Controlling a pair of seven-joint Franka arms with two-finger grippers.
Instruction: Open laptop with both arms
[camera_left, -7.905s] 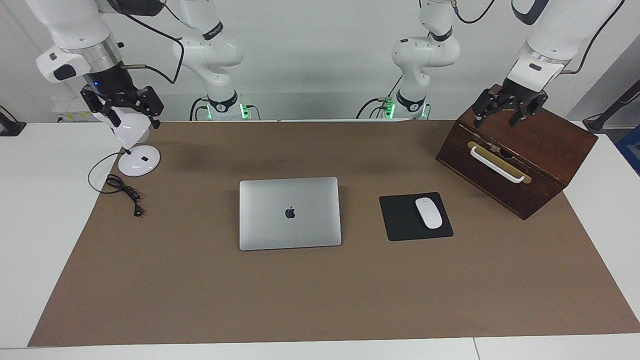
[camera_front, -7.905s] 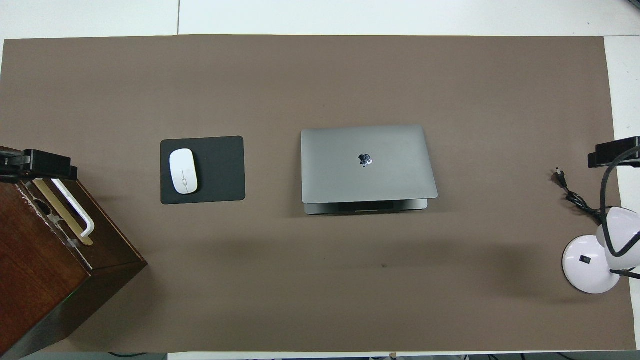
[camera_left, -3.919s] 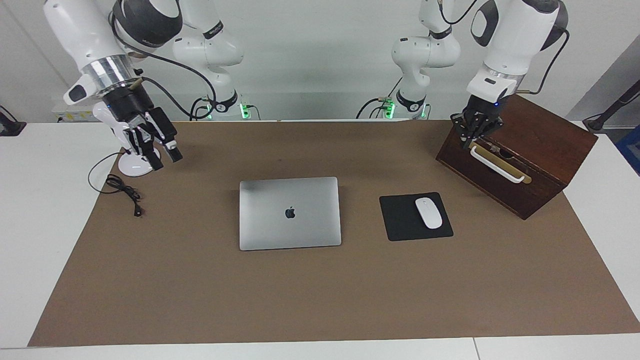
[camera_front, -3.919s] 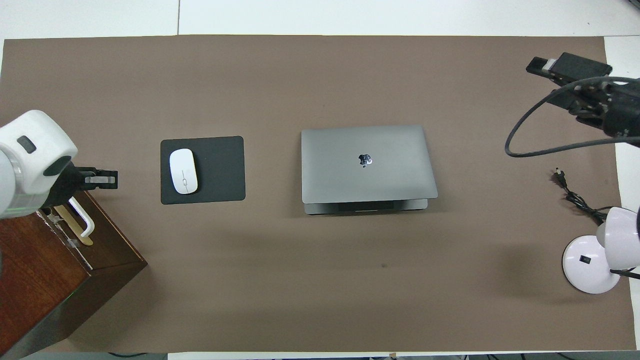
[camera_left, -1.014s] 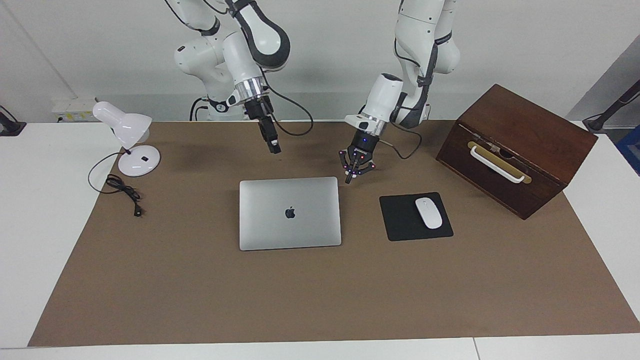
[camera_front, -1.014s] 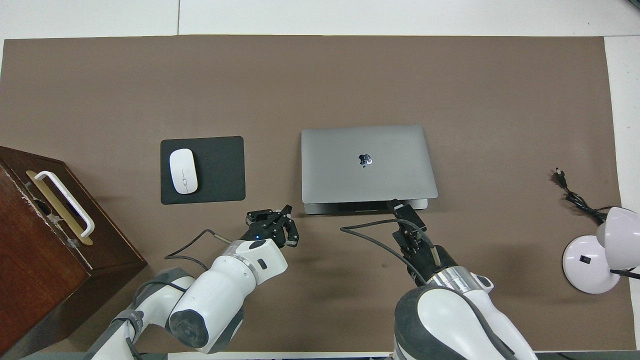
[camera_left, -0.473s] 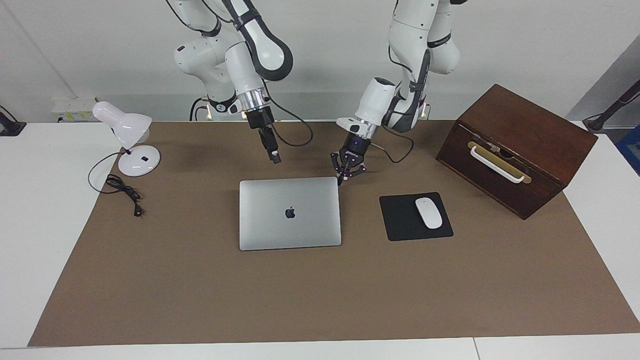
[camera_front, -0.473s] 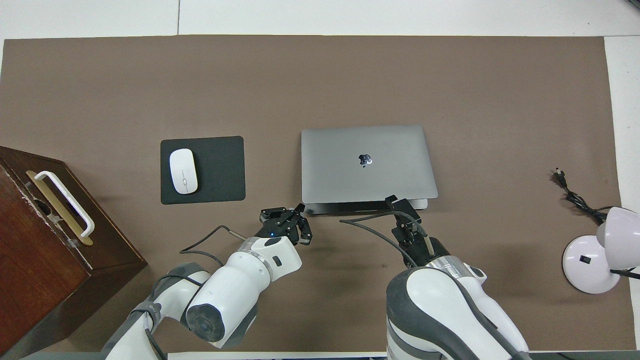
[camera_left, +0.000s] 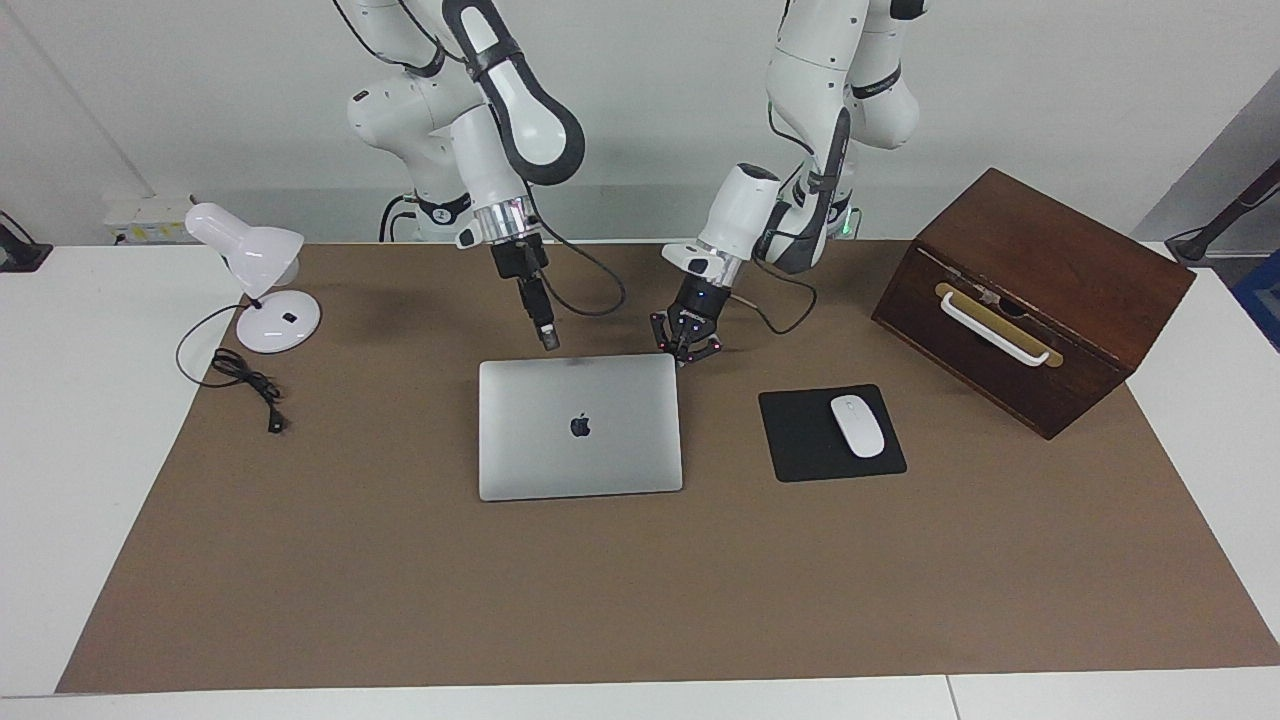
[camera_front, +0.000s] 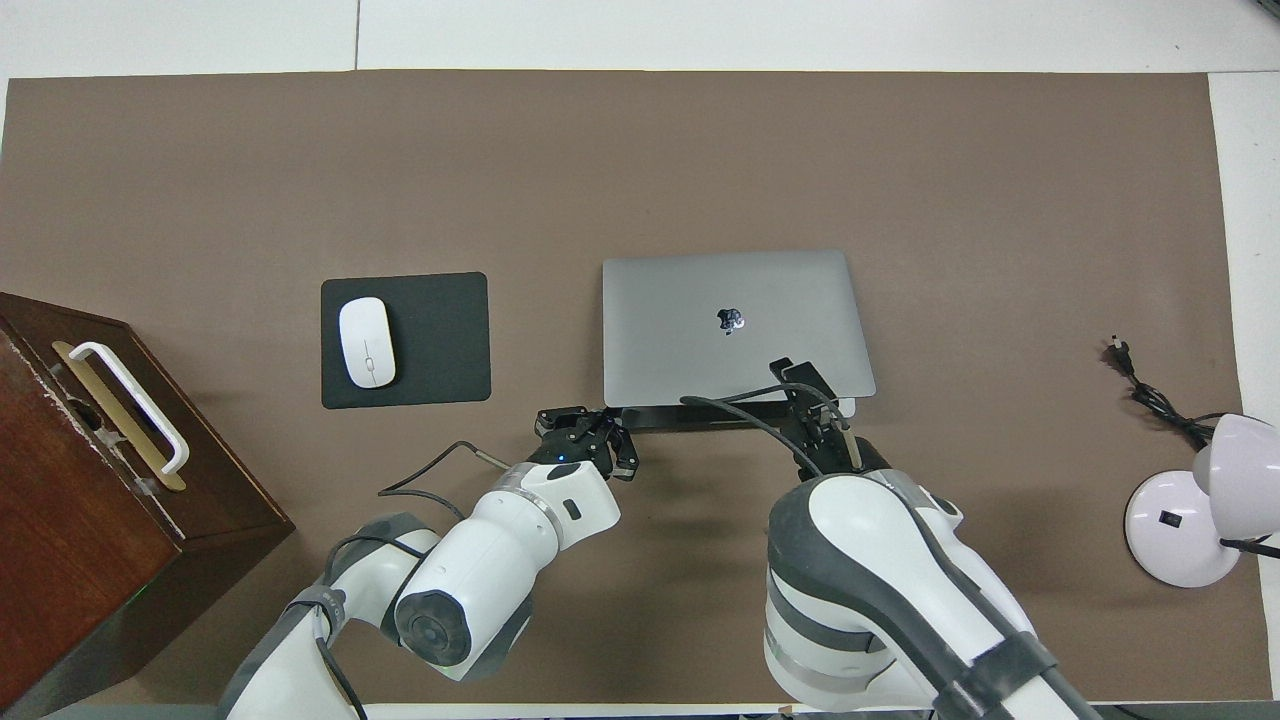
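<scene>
On the brown mat (camera_left: 400, 600), at the middle of the table, the laptop (camera_left: 580, 427) stood with its lid partly open. The left gripper (camera_left: 684, 357) was at the laptop's corner nearest the robots on the left arm's side, low and just beside its edge, and its fingertips were together, holding nothing. The right gripper (camera_left: 547, 340) hung over the laptop's edge nearest the robots, toward the right arm's end; I cannot tell if its fingers were apart. Beside the laptop, toward the left arm's end, a white mouse (camera_left: 857, 425) rested on a black mouse pad (camera_left: 800, 440).
</scene>
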